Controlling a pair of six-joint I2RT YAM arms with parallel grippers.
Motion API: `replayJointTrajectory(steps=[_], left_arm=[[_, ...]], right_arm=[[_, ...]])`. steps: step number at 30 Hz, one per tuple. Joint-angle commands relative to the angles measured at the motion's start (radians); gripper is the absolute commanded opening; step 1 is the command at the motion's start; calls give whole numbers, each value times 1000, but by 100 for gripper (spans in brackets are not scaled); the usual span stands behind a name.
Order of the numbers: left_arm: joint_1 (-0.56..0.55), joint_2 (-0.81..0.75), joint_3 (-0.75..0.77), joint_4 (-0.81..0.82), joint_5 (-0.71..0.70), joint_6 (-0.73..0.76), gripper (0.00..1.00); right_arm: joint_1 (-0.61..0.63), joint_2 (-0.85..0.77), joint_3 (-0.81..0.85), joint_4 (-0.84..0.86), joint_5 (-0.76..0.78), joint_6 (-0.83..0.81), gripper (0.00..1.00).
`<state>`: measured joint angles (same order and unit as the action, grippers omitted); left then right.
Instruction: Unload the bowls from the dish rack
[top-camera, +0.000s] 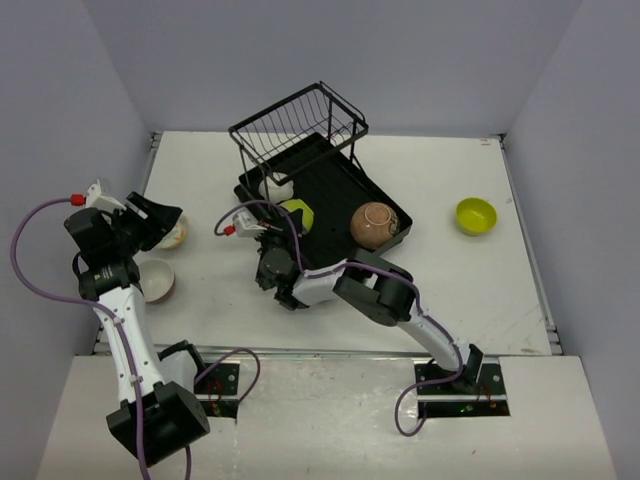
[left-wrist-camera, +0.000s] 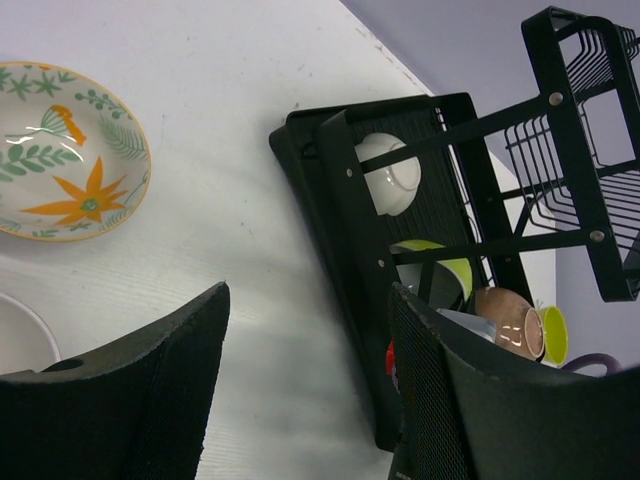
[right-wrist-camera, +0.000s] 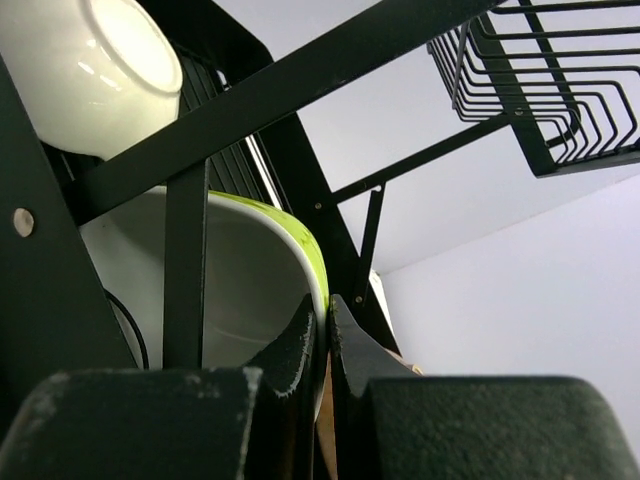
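Six bowls in all: three in the dish rack (top-camera: 335, 185), three out on the table (top-camera: 450, 290). One rack, two arms.

Rack skewed to the table edges, raised wire basket (top-camera: 300, 120) at the far end; long axis seemingly running from far-left to near-right, though hard to judge from the overhead angle.

Inside the rack tray, under the basket frame:
- white bowl (top-camera: 275, 187), upside down, foot ring showing in the left wrist view.
- lime-green bowl (top-camera: 297, 213), standing on edge just beside the white one, pale inside facing the right wrist camera.
- tan-brown bowl (top-camera: 375, 224), largest of the set, at the near-right part of the tray, foot ring up.

Nothing visible in the wire basket itself.

On the table:
- second lime-green bowl (top-camera: 476, 215), mouth up, well apart to the right of the rack.
- patterned bowl (left-wrist-camera: 65, 150), white with orange flowers and green leaves, mouth up, at the left.
- reddish-outside bowl (top-camera: 155, 280), white inside, mouth up, near the patterned one on its near side.

Right gripper (right-wrist-camera: 322, 325) reaching in from the rack's near side, jaws pinched together on the rim of the racked lime-green bowl.

Left gripper (left-wrist-camera: 308, 300) over the left of the table next to the patterned bowl, jaws well apart, holding nothing.
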<state>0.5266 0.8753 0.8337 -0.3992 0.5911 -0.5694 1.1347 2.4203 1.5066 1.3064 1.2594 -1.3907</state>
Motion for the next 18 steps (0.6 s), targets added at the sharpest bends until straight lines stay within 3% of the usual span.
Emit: replayJointTrajectory(steps=[1,14,18], left_arm=[[-7,-1,-10,51,-5,-10,66],[-8,2,-22,53,-20,5,66],[-8,4,-12,43,-37,26,66]], right_arm=[[0,-134,-40,355,-3,21,0],[-53,-231,-39,353,-26,-48,0],[-62,-282,-106,353,-8,-13,0]])
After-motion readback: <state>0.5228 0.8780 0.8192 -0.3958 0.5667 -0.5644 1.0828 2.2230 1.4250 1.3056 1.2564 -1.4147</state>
